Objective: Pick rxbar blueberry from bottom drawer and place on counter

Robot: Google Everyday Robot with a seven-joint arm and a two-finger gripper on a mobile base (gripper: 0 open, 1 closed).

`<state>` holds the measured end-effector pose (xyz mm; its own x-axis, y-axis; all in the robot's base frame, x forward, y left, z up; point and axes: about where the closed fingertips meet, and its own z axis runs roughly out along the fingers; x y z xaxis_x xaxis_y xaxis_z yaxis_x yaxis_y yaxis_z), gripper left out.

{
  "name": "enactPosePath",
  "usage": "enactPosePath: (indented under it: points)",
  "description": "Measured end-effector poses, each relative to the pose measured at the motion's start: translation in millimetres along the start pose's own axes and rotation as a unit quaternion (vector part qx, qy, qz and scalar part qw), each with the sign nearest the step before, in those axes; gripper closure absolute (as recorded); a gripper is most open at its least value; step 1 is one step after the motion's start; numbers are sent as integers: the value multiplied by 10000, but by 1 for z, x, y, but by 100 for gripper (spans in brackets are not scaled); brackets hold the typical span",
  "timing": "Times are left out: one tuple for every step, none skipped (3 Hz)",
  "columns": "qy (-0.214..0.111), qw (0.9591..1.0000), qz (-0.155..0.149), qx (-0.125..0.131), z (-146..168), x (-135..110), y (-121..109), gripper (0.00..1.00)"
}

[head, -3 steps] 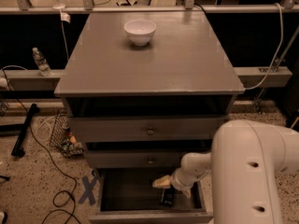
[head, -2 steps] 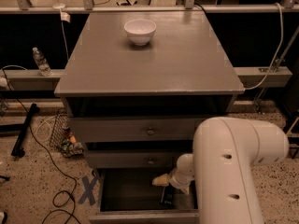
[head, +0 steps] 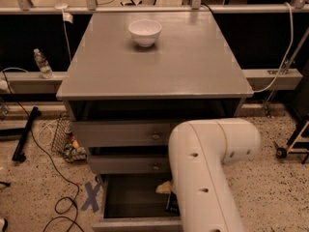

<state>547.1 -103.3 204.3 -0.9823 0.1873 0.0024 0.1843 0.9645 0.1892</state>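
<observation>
The bottom drawer [head: 130,197] is pulled open at the foot of the grey cabinet, and its inside is dark. My gripper [head: 164,187] reaches down into the drawer at its right side. Only its tan tip shows, because the big white arm [head: 207,178] covers the rest. A sliver of a dark flat thing [head: 170,204], probably the rxbar blueberry, shows just below the gripper at the arm's edge. I cannot tell if the gripper touches it. The counter [head: 159,66] is the cabinet's flat grey top.
A white bowl [head: 145,32] stands at the back of the counter. The two upper drawers [head: 120,134] are closed. Cables [head: 63,204], a wire basket [head: 65,141] and a blue tape cross [head: 91,197] lie on the floor to the left. A water bottle [head: 42,63] stands on the left ledge.
The white arm has swung left and now hides the drawer's right half. The gripper stays low inside the drawer.
</observation>
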Motion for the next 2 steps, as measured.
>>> enactPosePath:
  points:
    - [-20, 9997, 72, 213, 23, -3, -4, 0]
    - [31, 9995, 73, 321, 45, -4, -5, 0]
